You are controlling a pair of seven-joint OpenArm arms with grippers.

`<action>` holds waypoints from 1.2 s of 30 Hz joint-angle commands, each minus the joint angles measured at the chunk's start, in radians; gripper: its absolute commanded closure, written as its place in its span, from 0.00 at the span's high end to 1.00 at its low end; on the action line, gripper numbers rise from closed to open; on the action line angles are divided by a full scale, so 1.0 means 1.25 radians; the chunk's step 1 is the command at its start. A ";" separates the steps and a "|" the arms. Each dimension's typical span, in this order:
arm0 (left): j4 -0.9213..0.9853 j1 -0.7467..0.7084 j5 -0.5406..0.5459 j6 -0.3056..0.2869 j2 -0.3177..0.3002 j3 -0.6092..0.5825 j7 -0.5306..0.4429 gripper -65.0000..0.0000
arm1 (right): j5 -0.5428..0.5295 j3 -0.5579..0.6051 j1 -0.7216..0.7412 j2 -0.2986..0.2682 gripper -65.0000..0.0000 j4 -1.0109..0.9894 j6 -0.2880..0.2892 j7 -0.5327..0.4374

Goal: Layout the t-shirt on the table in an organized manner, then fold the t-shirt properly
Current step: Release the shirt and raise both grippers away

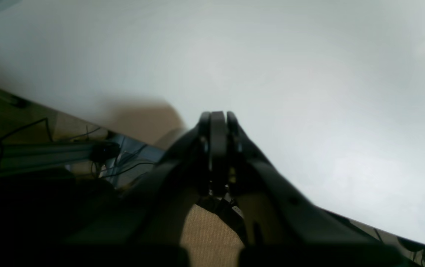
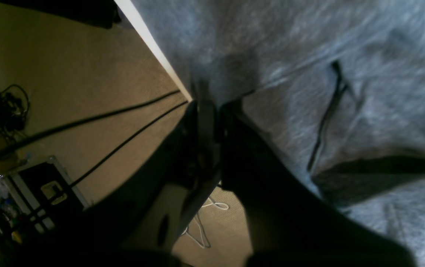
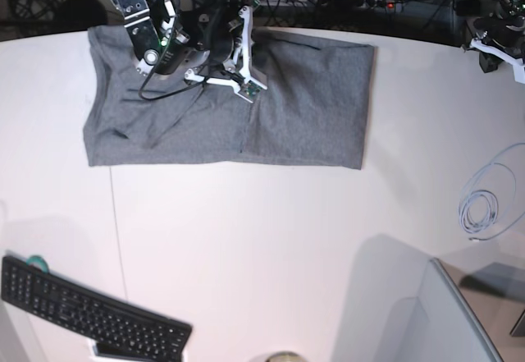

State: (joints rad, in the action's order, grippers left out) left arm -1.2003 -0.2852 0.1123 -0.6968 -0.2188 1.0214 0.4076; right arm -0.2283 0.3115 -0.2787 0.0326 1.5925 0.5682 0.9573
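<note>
The heather-grey t-shirt (image 3: 230, 107) lies as a flat, wide rectangle at the far side of the white table (image 3: 271, 239). My right arm (image 3: 221, 54) reaches over its far edge. In the right wrist view my right gripper (image 2: 208, 99) is at the table's far edge, its jaws pressed close together on the t-shirt (image 2: 346, 44) where the cloth meets that edge. A dark fold crease runs through the fabric beside it. My left gripper (image 1: 218, 115) is shut on nothing and hovers over bare table (image 1: 309, 92) near the rim. It sits at the far right in the base view.
A black keyboard (image 3: 90, 317) lies at the front left, a coiled white cable (image 3: 480, 210) at the right, and a grey panel (image 3: 426, 321) at the front right. Cables and a power strip (image 3: 361, 1) line the back. Beyond the table edge are carpet and a black case (image 2: 45, 185).
</note>
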 commanded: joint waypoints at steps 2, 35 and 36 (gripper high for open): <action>-0.010 -0.002 0.010 -0.001 -0.016 0.003 -0.012 0.00 | -0.012 0.001 0.004 0.005 0.18 0.011 0.004 -0.010; -0.025 0.023 0.016 -0.001 0.032 -0.192 -0.012 0.00 | -0.331 -0.886 0.079 -0.029 0.56 0.062 0.010 0.020; -0.026 0.023 0.016 -0.001 0.033 -0.205 -0.012 0.00 | -0.331 -0.909 0.087 -0.040 0.58 0.044 0.010 0.042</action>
State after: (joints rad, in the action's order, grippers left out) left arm -1.2171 -0.2531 0.1265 -0.6930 -0.1642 0.7609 0.4068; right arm -0.6216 -0.8276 -0.1814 -0.0078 1.6341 0.5732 1.0290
